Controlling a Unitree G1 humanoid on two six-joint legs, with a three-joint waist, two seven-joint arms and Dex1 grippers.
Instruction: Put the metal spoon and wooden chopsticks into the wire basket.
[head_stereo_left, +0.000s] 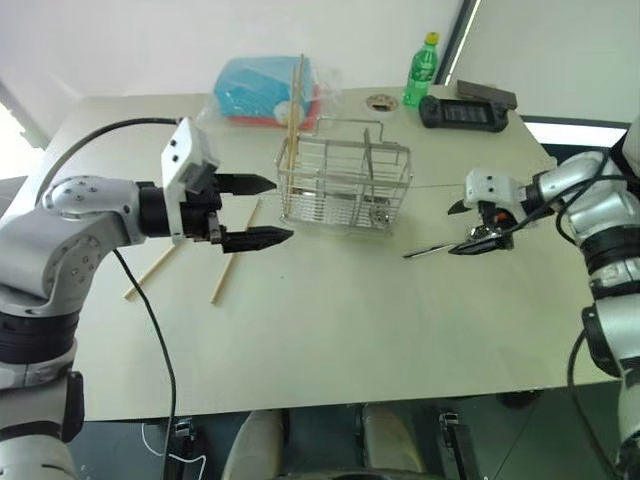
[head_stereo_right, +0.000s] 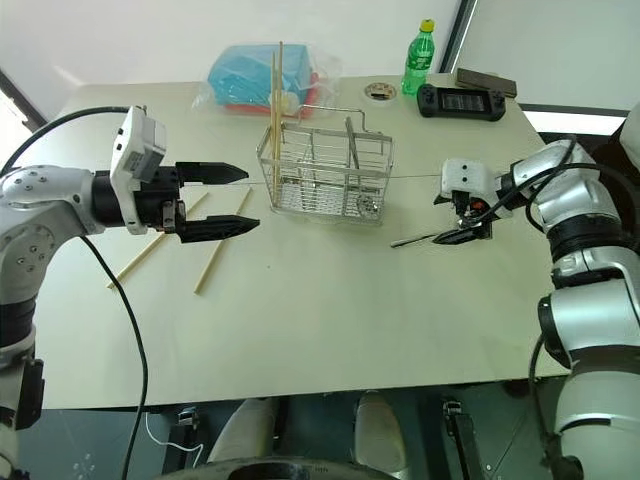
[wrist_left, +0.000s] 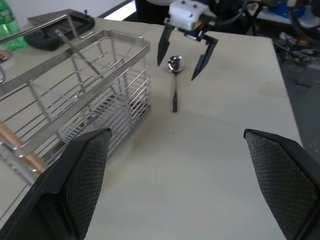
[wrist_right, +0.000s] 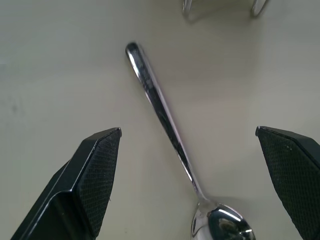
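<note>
The metal spoon (wrist_right: 165, 120) lies flat on the table to the right of the wire basket (head_stereo_left: 345, 180), its handle pointing toward the basket. My right gripper (head_stereo_left: 475, 228) hangs open just over the spoon's bowl (wrist_left: 174, 64), one finger on each side, with nothing gripped. Wooden chopsticks (head_stereo_right: 276, 100) stand upright in the basket's left end. Two more chopsticks (head_stereo_left: 232, 262) (head_stereo_left: 155, 268) lie on the table left of the basket. My left gripper (head_stereo_left: 283, 210) is open and empty, held level above those sticks and pointing at the basket.
Behind the basket lie a blue plastic-wrapped package (head_stereo_left: 265, 90), a green bottle (head_stereo_left: 422, 70) and a black controller (head_stereo_left: 465, 110). A round grommet (head_stereo_left: 380, 101) sits in the tabletop (head_stereo_left: 330, 330) near the bottle. The table's front edge runs close to me.
</note>
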